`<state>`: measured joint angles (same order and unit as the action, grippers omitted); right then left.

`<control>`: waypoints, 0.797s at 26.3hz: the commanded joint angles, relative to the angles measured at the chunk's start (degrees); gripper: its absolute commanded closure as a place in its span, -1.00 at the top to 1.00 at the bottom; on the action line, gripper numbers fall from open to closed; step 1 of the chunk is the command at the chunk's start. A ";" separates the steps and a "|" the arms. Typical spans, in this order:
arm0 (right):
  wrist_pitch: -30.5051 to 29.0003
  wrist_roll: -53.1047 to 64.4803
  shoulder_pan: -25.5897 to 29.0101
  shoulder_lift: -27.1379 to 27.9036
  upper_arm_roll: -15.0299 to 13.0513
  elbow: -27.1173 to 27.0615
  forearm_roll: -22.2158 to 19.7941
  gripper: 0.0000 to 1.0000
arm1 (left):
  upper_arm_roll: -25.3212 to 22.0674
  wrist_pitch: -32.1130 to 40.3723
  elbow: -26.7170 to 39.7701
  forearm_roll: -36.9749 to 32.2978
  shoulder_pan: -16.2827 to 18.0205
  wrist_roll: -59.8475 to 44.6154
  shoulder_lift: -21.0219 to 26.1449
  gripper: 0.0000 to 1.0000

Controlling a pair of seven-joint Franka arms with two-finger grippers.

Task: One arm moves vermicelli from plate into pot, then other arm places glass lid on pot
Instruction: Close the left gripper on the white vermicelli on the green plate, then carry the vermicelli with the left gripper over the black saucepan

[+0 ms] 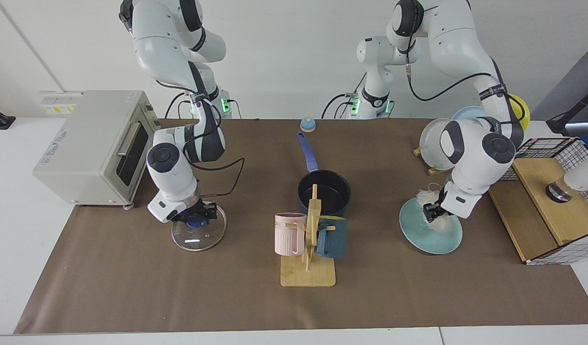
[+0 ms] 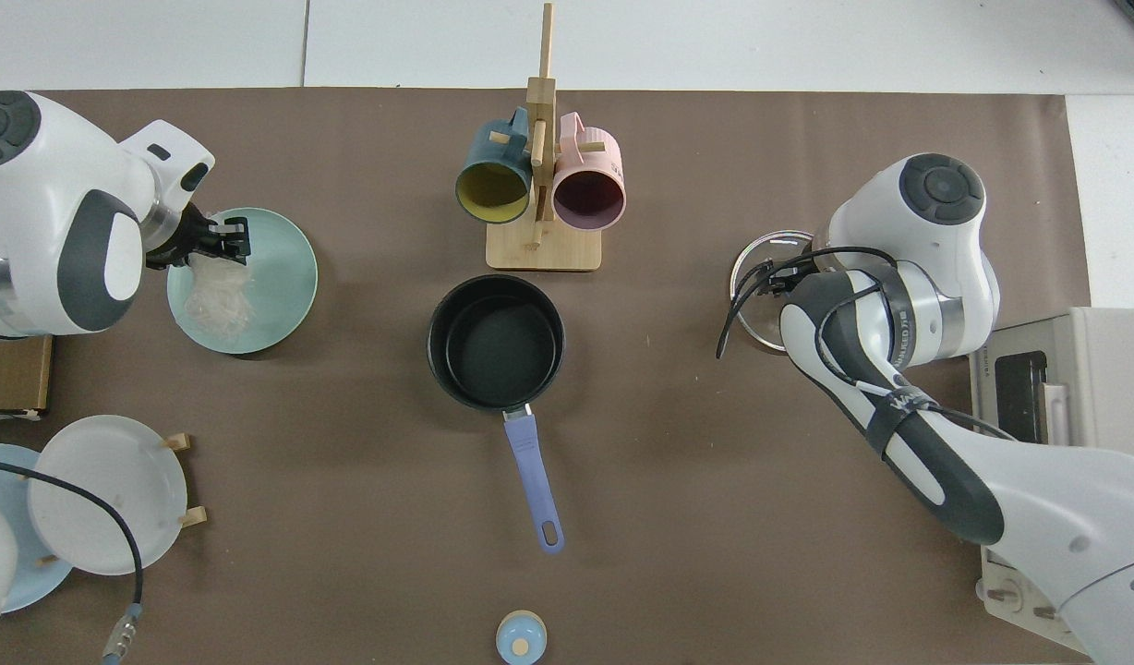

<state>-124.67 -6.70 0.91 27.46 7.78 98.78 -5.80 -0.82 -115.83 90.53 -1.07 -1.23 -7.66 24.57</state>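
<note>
Whitish, translucent vermicelli (image 1: 436, 218) hangs in a loose clump from the left gripper (image 1: 434, 211), whose fingers pinch its upper strands; the lower loops trail down to the teal-green plate (image 1: 421, 237), though whether they touch it I cannot tell. In the top view the noodles sit at about nine o'clock of the plate (image 2: 276, 291), under the gripper (image 2: 218, 242). The dark navy pot (image 1: 324, 192) stands empty at the table's middle, well apart from the plate, its blue handle (image 1: 307, 152) pointing toward the robots. To do this step well, the clump probably needs lifting until every strand clears the plate rim, then a slow carry so nothing swings loose. The path looks open, but a wooden mug rack (image 1: 311, 239) with a pink mug (image 1: 289, 234) and a dark blue mug (image 1: 332, 237) stands just beside the pot, on its side away from the robots, so approaching along the robots' side seems safer. The right gripper (image 1: 198, 218) is closing around the blue knob of the glass lid (image 1: 199, 235), which lies flat on the brown mat near a toaster oven (image 1: 95, 143).
</note>
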 commanded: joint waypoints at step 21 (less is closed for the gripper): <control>8.47 -1.03 0.15 -8.91 1.01 -0.96 0.97 -0.95 | 22.18 7.82 6.76 2.99 -0.53 -17.74 -16.22 -1.00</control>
<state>-119.62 -7.01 0.89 21.94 8.09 97.37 -5.60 20.00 -104.97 92.74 -0.78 -2.04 -25.97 11.39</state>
